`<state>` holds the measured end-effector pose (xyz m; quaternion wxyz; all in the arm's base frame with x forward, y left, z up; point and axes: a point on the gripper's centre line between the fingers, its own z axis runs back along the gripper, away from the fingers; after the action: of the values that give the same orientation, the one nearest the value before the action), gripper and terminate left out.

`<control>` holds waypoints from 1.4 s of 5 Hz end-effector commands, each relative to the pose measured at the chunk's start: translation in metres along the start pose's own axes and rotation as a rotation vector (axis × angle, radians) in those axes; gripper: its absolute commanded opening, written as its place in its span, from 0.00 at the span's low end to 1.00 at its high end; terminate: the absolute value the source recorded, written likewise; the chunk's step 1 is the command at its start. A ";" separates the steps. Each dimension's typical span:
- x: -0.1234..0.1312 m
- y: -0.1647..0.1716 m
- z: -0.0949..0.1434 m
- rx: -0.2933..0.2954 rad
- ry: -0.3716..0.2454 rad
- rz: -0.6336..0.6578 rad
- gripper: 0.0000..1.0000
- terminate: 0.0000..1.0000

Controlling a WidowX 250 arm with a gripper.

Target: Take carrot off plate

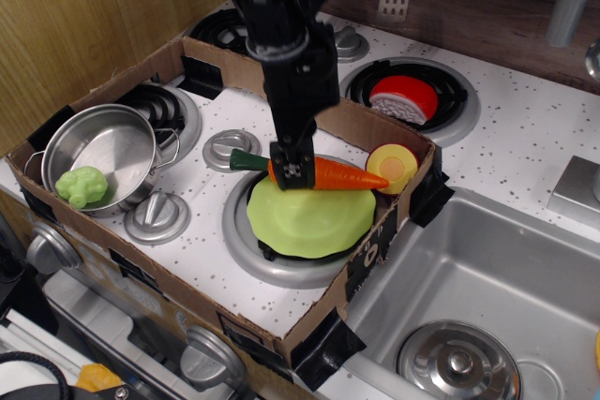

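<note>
The orange carrot (pixel 342 174) lies across the far rim of the lime-green scalloped plate (pixel 305 224), which sits on the front burner. Its green stub points left and its tip points right. My gripper (pixel 292 171) hangs down from the black arm and sits at the carrot's thick end, covering part of it. The fingertips appear level with the carrot, but I cannot tell whether they are closed on it.
A steel pot (pixel 56 142) holding a green toy vegetable (pixel 82 185) stands at the left. A yellow-and-red fruit half (pixel 393 167) lies by the carrot's tip. A low cardboard wall (pixel 366 255) rings the stove area. A red-and-white dish (pixel 403 98) sits behind, and the sink (pixel 497 278) is at the right.
</note>
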<state>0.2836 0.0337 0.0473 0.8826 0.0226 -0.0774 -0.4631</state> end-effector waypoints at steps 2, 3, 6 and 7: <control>-0.013 0.004 -0.019 -0.024 0.009 -0.035 0.00 0.00; -0.010 0.006 -0.014 -0.024 0.024 -0.028 0.00 0.00; -0.016 0.029 0.017 0.012 0.033 -0.029 0.00 0.00; -0.025 0.050 0.024 0.029 0.096 -0.113 0.00 0.00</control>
<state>0.3055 0.0839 0.0610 0.8568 0.0472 -0.0235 -0.5129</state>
